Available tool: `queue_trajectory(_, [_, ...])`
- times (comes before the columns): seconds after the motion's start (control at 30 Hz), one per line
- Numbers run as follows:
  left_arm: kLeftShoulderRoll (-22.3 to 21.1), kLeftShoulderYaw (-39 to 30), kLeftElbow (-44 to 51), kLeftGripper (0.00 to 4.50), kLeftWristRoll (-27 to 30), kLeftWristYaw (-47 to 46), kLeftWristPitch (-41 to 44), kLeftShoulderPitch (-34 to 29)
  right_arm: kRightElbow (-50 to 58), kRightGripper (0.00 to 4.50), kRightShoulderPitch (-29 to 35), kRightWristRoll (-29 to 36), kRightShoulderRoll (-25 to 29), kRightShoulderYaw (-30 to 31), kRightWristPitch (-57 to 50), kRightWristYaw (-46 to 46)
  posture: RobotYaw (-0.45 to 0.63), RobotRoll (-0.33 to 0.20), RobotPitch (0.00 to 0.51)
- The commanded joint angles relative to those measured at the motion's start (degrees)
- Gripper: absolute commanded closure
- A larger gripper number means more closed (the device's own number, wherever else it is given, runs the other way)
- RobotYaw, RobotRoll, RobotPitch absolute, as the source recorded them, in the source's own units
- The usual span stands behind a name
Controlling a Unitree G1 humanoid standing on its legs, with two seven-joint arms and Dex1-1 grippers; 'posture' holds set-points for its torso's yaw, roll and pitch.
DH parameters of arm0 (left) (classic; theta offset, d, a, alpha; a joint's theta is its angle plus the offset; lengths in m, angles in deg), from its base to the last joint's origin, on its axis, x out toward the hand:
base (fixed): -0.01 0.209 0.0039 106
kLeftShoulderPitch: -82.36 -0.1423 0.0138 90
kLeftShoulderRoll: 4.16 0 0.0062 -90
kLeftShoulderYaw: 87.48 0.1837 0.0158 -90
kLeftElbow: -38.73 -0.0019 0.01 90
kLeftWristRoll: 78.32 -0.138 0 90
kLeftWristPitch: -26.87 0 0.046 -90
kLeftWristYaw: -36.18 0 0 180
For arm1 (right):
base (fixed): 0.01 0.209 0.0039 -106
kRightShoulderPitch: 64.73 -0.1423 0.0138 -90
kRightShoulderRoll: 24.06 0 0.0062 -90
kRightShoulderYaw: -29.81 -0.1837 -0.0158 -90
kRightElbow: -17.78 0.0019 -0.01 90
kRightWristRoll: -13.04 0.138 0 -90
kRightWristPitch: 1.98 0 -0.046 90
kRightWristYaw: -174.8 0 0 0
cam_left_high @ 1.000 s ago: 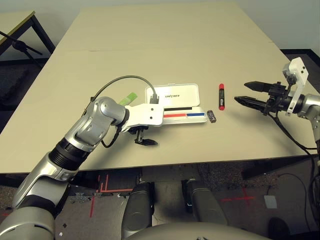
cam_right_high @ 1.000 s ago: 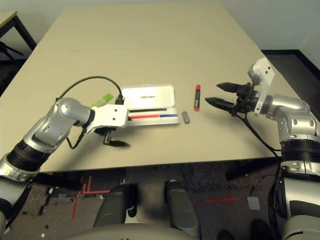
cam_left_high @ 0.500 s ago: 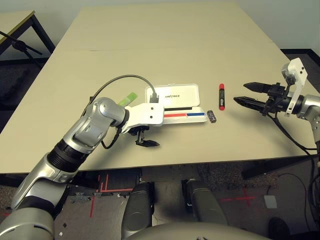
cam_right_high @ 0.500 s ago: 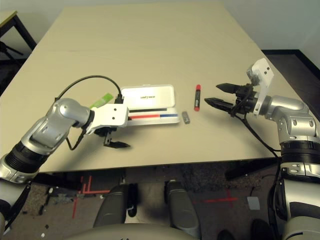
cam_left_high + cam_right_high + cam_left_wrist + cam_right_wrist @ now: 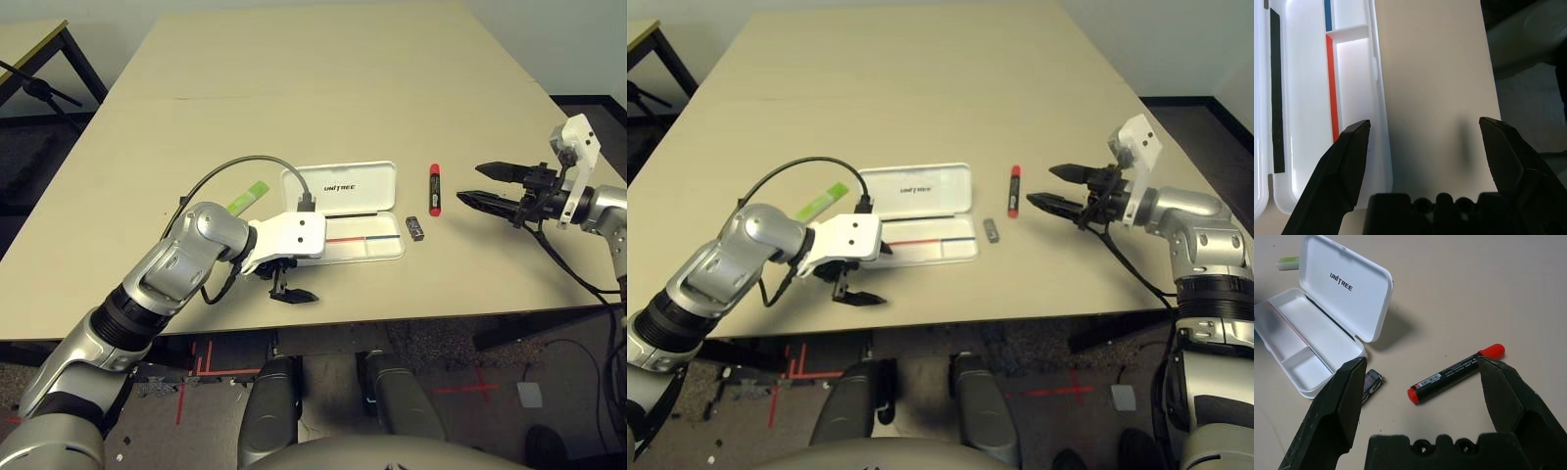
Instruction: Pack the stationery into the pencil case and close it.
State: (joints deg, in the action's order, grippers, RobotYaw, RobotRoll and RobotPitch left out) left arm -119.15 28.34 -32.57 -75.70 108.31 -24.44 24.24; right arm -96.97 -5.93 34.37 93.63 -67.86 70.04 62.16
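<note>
Across the beige worktop (image 5: 294, 88), the white pencil case (image 5: 353, 238) lay open and empty, the left gripper (image 5: 286, 285) spread beside its near edge. The right gripper (image 5: 485, 183), empty with its fingers parted, faced the red marker (image 5: 433, 189); a clean pickup likely meant closing across its middle.

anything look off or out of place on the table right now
Nothing stands out. The pencil case lies open and empty, its lid propped up. The red marker, grey block and green strip lie loose on the table, undamaged and not yet packed.
</note>
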Motion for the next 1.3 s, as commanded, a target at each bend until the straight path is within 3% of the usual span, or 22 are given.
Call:
queue_trajectory(0.03, [-0.1, 0.2, 1.5, 0.02, 1.6, -0.5, 1.5, -0.4, 0.9, 0.0, 0.7, -0.7, -0.5, 0.4, 0.2, -1.0, -0.04, 0.0, 0.122])
queue_trajectory(0.3, [-1.5, -3.0, 0.0, 0.02, 3.0, -1.7, 1.1, 0.3, 3.8, 0.0, 2.1, -0.5, -1.8, -0.3, -3.3, -6.2, -0.04, 0.0, 0.124])
queue_trajectory(0.67, [-5.7, -14.2, -4.1, 0.02, 8.7, -1.7, -2.2, -1.5, 9.3, 0.0, 2.1, -0.7, -5.8, -2.7, -14.5, -23.6, -0.01, 0.0, 0.134])
queue_trajectory(1.03, [-7.3, -18.0, -7.6, 0.02, 12.2, -0.8, -6.9, -2.0, 15.0, 0.0, -5.1, -1.2, -10.9, -1.8, -37.2, -39.5, 0.01, 0.0, 0.143])
queue_trajectory(1.3, [-7.8, -18.6, -7.0, 0.02, 13.9, -1.1, -8.0, -4.1, 16.4, 0.0, -8.4, -3.3, -14.9, -2.4, -43.8, -49.2, 0.0, 0.0, 0.166])
